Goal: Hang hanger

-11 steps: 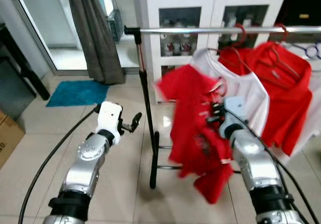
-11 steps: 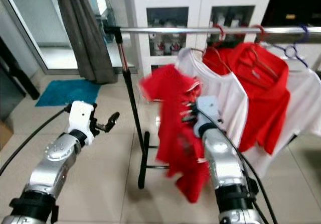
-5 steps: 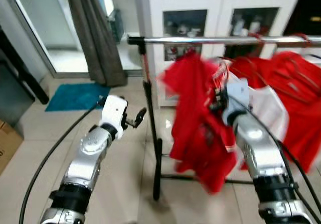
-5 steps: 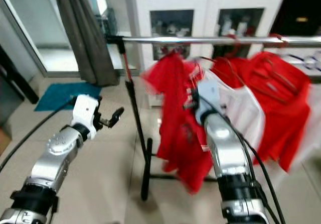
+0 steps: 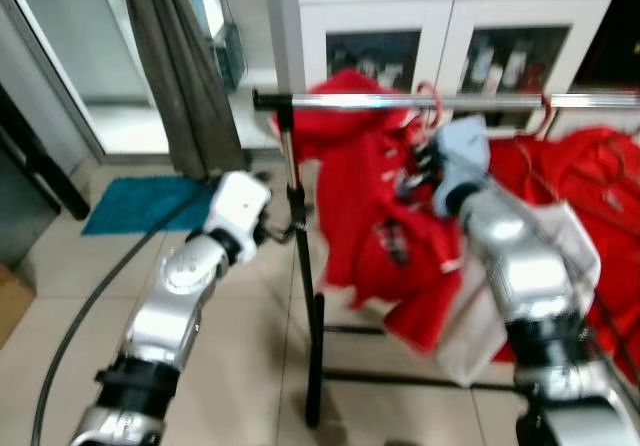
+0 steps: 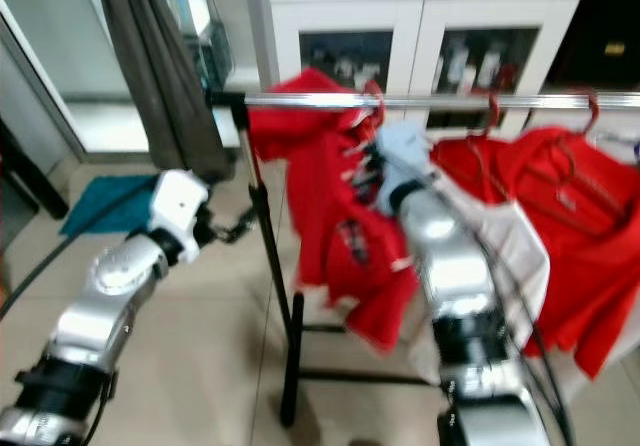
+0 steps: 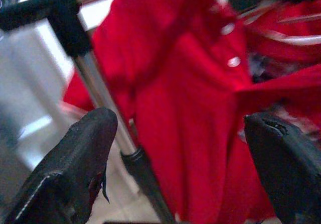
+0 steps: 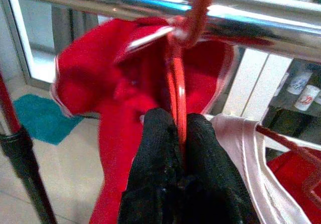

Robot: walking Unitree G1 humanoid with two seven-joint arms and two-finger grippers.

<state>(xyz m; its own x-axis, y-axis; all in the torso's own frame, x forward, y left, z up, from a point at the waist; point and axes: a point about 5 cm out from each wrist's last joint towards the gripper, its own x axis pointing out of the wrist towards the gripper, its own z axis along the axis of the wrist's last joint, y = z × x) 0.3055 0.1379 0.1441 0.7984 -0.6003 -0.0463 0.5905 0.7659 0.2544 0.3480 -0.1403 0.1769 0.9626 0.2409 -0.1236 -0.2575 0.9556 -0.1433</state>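
Up at the shiny metal clothes rail (image 8: 125, 5), the right gripper (image 8: 178, 133) pinches the thin red hanger (image 8: 176, 91) carrying a red polo shirt (image 5: 375, 211), its hook looped over the rail. Beside the rack's black upright post (image 5: 305, 296), the left gripper (image 7: 175, 148) hovers with fingers spread apart.

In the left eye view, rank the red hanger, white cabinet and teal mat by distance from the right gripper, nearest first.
From the right gripper:
1. Red hanger, pinched between its fingers at the rail.
2. White cabinet, behind the rail.
3. Teal mat, on the floor far to the robot's left.
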